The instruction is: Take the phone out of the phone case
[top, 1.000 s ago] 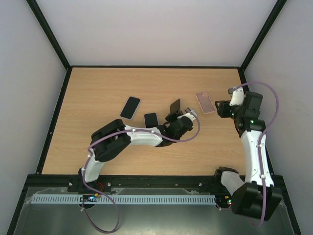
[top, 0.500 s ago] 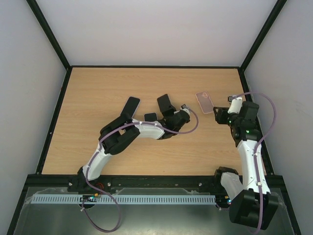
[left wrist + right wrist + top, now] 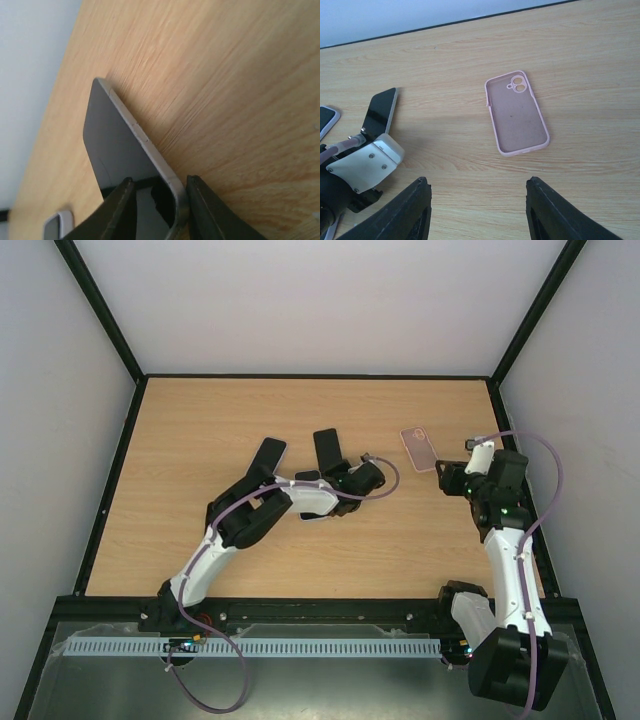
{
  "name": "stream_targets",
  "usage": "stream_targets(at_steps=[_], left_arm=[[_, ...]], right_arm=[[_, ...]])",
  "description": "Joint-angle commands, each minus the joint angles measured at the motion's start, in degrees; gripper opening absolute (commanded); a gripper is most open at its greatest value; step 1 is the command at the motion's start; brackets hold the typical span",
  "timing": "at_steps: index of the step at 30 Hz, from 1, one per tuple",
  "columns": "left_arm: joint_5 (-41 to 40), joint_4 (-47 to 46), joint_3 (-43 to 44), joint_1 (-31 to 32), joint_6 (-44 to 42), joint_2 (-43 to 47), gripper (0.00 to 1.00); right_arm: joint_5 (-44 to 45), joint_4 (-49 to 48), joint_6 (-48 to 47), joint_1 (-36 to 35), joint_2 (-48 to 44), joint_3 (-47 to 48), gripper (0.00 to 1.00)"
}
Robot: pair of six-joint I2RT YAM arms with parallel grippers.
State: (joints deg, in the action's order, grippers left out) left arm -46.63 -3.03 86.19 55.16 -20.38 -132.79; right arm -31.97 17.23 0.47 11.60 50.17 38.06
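The pink phone case (image 3: 420, 448) lies empty, inside up, on the wooden table; the right wrist view shows it as well (image 3: 516, 112). A dark phone (image 3: 326, 447) with a silver edge (image 3: 120, 145) stands tilted left of the case, its far end low by the wood. Its near end sits between the fingers of my left gripper (image 3: 343, 470) (image 3: 160, 212). The jaws stand wider than the phone is thick, and its edge leans on the right finger (image 3: 202, 210). My right gripper (image 3: 448, 478) (image 3: 478, 182) hovers open and empty just short of the case.
Another dark phone (image 3: 267, 458) lies flat to the left. A third phone (image 3: 308, 480), partly under my left arm, shows a pale rim (image 3: 55, 225). The black frame rail (image 3: 300, 608) runs along the table's near edge.
The left gripper has carried the phone left, away from the case, and tipped it toward the table. Its jaws have parted from a tight grip. The right gripper sank a little beside the case.
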Motion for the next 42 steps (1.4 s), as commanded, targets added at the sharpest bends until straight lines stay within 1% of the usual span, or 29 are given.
stream_targets(at_steps=[1, 2, 4, 7, 9, 10, 14, 17, 20, 22, 25, 28, 30, 31, 35, 42], left_arm=[[4.8, 6.1, 0.0, -0.4, 9.2, 1.8, 0.33], [5.4, 6.6, -0.2, -0.5, 10.7, 2.3, 0.38], [6.5, 6.6, -1.8, -0.6, 13.9, 4.5, 0.52], [9.1, 5.9, -5.7, -1.0, 19.7, 9.6, 0.69], [10.3, 7.2, -7.8, -1.2, 24.7, 13.7, 0.75], [10.7, 9.2, -8.4, -1.2, 27.7, 16.2, 0.78], [12.9, 20.7, -9.1, -1.3, 43.0, 22.6, 0.86], [17.3, 27.6, -10.0, -1.3, 52.7, 26.2, 0.90], [20.9, 31.7, -11.6, -1.3, 57.8, 28.7, 0.90], [21.6, 33.8, -12.4, -1.3, 61.1, 29.8, 0.92], [21.9, 37.7, -11.2, -1.8, 65.1, 28.7, 0.93], [23.9, 42.7, -7.5, -3.2, 67.9, 25.7, 0.94], [25.6, 44.8, -4.9, -3.9, 68.4, 23.5, 0.97], [26.5, 45.3, -3.9, -4.1, 68.4, 22.4, 0.99], [31.0, 44.1, -2.2, -6.4, 67.2, 19.9, 1.00], [38.8, 41.8, -1.2, -14.1, 66.7, 16.7, 1.00]], right_arm=[[0.7, -2.0, -0.2, -0.1, 0.0, -0.8, 0.53], [0.6, -2.0, -0.3, -0.1, 0.0, -0.8, 0.53], [0.4, -1.9, -0.5, -0.1, 0.1, -0.9, 0.53], [0.3, -1.9, -0.5, -0.1, 0.3, -1.0, 0.53], [0.2, -1.9, -0.6, -0.1, 0.5, -1.0, 0.54], [0.2, -1.9, -0.8, -0.1, 0.6, -1.0, 0.54], [0.2, -1.5, -1.4, -0.1, 0.9, -0.6, 0.54], [0.1, -1.3, -2.0, -0.1, 0.9, -0.5, 0.54], [-0.4, -0.8, -2.5, -0.1, 0.8, -0.2, 0.54], [-0.7, -0.3, -2.9, -0.1, 0.5, -0.1, 0.54], [-1.0, -0.1, -3.4, -0.1, -0.3, -0.2, 0.55], [-0.5, -0.2, -3.9, -0.1, -1.6, -0.5, 0.59], [-0.7, -0.1, -4.0, -0.1, -2.2, -0.7, 0.61], [-0.8, 0.0, -4.1, -0.1, -2.5, -0.6, 0.61], [-0.9, 0.3, -4.6, -0.1, -3.6, -0.7, 0.64], [-1.8, 0.5, -5.1, -0.1, -4.0, -1.0, 0.68]])
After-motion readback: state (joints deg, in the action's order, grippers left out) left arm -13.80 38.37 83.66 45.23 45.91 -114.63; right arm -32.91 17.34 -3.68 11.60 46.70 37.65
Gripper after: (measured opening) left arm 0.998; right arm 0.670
